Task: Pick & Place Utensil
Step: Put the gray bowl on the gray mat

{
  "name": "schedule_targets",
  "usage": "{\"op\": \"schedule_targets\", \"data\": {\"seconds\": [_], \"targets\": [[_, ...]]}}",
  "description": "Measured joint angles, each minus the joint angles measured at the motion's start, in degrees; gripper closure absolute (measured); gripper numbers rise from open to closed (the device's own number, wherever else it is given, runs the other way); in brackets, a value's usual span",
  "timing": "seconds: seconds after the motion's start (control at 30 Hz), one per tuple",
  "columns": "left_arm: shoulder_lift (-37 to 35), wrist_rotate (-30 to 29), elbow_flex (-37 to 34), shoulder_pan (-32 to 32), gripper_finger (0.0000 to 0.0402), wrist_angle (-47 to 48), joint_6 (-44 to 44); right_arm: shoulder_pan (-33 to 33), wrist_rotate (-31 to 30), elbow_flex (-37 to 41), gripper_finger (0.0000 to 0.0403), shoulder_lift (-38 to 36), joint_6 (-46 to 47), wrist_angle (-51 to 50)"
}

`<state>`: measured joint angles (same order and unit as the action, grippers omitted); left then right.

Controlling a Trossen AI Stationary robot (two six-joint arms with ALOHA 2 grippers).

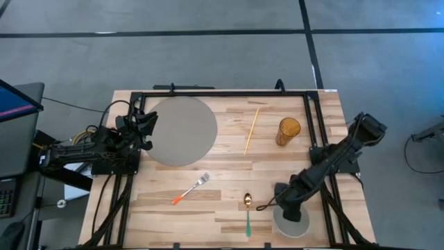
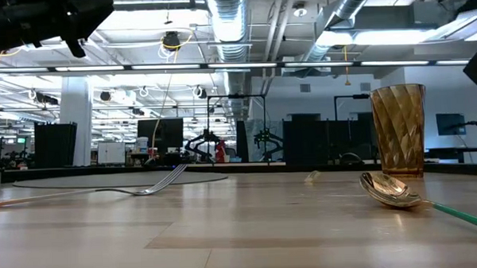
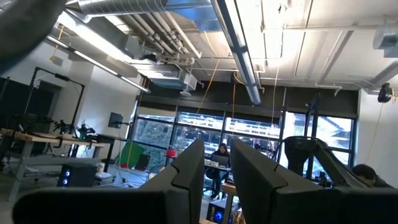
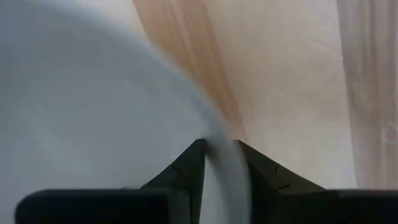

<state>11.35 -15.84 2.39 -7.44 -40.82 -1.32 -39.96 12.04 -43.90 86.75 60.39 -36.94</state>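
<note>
The right hand sits low over the small white dish at the near right of the wooden surface, fingers narrowly parted astride its rim. Just beside it towards the left lies the gold-bowled, green-handled spoon — long axis running front to back. The left hand waits well apart, narrow gap, empty.

- From the high view you look straight down on the whole light wooden table, both arms included.
- The low view puts you at tabletop level, facing the room; it shares the amber ribbed plastic cup and green-handled gold spoon with the overhead.
- Your left wrist camera tilts up at the ceiling.
- Your right wrist camera sits very close over the small round grey plate.
</note>
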Motion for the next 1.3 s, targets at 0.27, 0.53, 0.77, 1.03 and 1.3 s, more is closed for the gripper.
{"op": "schedule_targets", "data": {"seconds": [0.27,0.53,0.77,1.03,1.3], "targets": [[0.0,0.0,0.0,0.0,0.0322,-0.2,0.0,2.4,0.1,0.0,0.0337,-1.2,-4.9,-0.2],[0.0,0.0,0.0,0.0,0.0322,-0.2,0.0,4.2,3.5,0.0,0.0393,-1.3,-6.8,-0.1],[0.0,0.0,0.0,0.0,0.0322,-0.4,0.0,7.3,3.8,-4.0,0.0398,-1.3,-7.8,-2.0],[2.7,7.6,1.4,0.0,0.0324,-0.8,-0.4,19.4,-1.5,-12.1,0.0399,-1.3,-20.1,-4.5],[15.3,24.9,8.2,0.0,0.0336,-0.9,-1.1,37.0,-8.3,-17.6,0.0393,-1.3,-30.0,4.1]]}}
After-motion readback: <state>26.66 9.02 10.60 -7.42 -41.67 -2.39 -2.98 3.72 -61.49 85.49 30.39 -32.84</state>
